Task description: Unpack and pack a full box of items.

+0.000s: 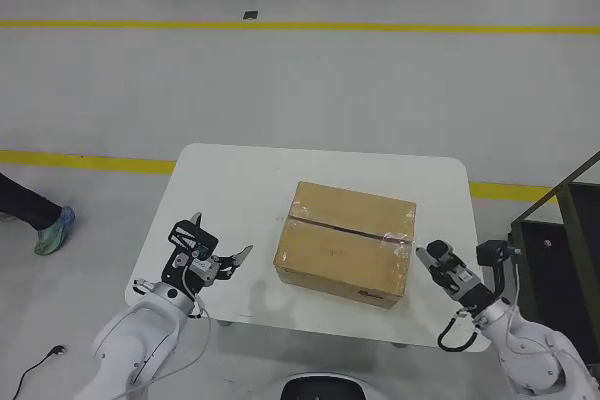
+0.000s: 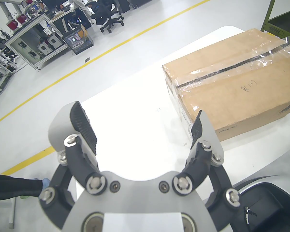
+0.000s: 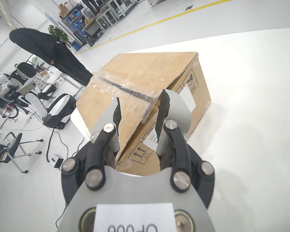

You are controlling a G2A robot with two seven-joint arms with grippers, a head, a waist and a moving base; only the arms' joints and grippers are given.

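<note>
The sealed cardboard box [image 1: 345,243] sits near the middle of the white table [image 1: 230,180], set a little askew to the table's edges. Its top flaps are closed and a strip of clear tape [image 1: 350,228] runs along the seam between them. At one end of the box the tape is wrinkled and its loose tail hangs over the top edge [image 3: 148,108]. At that same end the right gripper [image 1: 430,250] sits just beside the box. Its fingers are parted only narrowly, with the tape tail and the box's upper edge showing in the gap between them in the right wrist view [image 3: 140,95]. Whether they touch the cardboard cannot be told. At the box's opposite end the left gripper [image 1: 220,235] hangs over bare tabletop, apart from the box, its claw spread wide and holding nothing [image 2: 137,109]. Nothing lies between either gripper and the box. Beyond the table on the right gripper's side stands a dark green metal frame [image 1: 570,230], and a yellow floor line [image 1: 300,26] runs past the box's far side.
</note>
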